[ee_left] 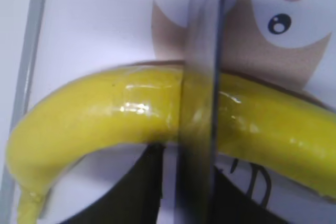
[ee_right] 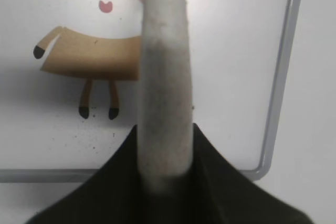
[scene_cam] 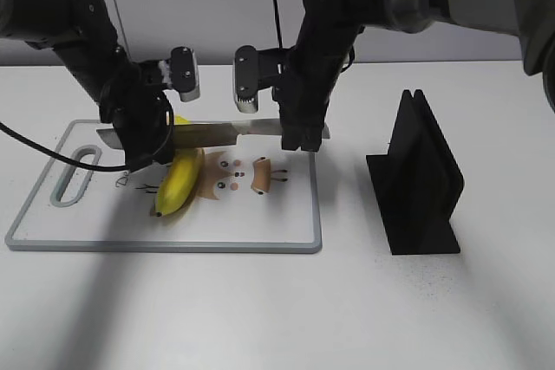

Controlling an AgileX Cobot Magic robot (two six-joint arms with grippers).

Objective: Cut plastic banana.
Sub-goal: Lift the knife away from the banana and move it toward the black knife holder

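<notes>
The plastic banana [scene_cam: 178,181] lies on the white cutting board [scene_cam: 286,223], glossy yellow and curved. A long knife [scene_cam: 212,133] hangs level just above it, across its upper part. My right gripper [scene_cam: 299,136] is shut on the knife's pale handle [ee_right: 163,77]. My left gripper [scene_cam: 143,149] is closed round the blade near its tip. In the left wrist view the blade [ee_left: 202,51] runs between the fingers [ee_left: 189,192] and crosses the banana [ee_left: 105,114] near its middle. I cannot tell whether the blade touches the banana.
The board [ee_right: 236,51] carries a printed cartoon and has a grey rim with a handle slot at the left. A black knife stand [scene_cam: 421,179] is on the table to the right of the board.
</notes>
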